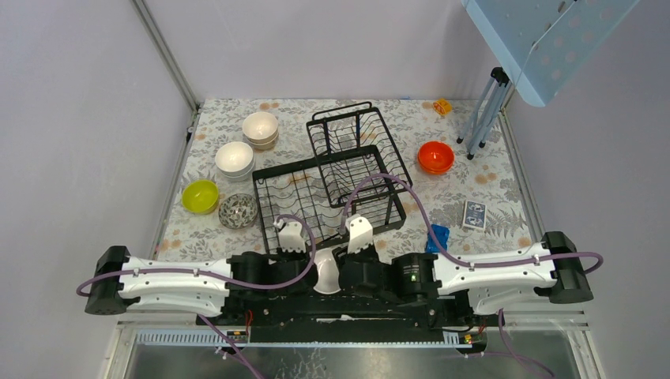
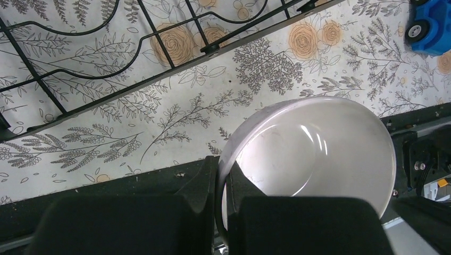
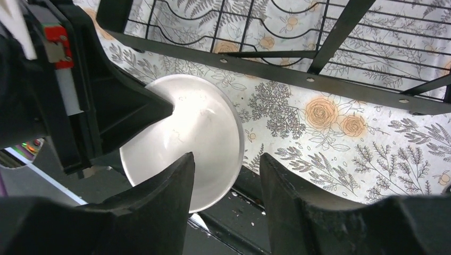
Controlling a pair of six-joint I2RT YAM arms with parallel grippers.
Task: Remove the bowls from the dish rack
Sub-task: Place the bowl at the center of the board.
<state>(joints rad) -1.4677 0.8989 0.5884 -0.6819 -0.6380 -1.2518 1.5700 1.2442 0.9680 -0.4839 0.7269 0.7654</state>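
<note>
Here the left gripper [image 2: 223, 171] is clamped on the rim of a white bowl [image 2: 319, 151], one finger inside the wall and one outside. The bowl is tilted on its side, off the table [image 1: 474, 189], and sits low between the two arm bases at the near edge [image 1: 326, 274], just in front of the rack [image 1: 359, 154].

The right gripper [image 3: 226, 158] faces the same bowl [image 3: 181, 127] from the other side. Its jaws stand apart, and the bowl's free edge lies in the gap between them. From the right wrist view one finger [image 3: 159, 204] overlaps the bowl, but whether it touches the rim is hard to tell; nothing looks pinched yet.

The other bowls sit out on the table. To the left of the rack are a cream stack [image 1: 260, 128], a white stack [image 1: 235, 159], a yellow-green bowl [image 1: 200, 196] and, just beside the rack's corner, a dark bowl [image 1: 238, 211]. An orange bowl [image 1: 435, 157] stands apart on the right. A blue toy [image 1: 438, 237] lies near the rack's near right corner.
</note>
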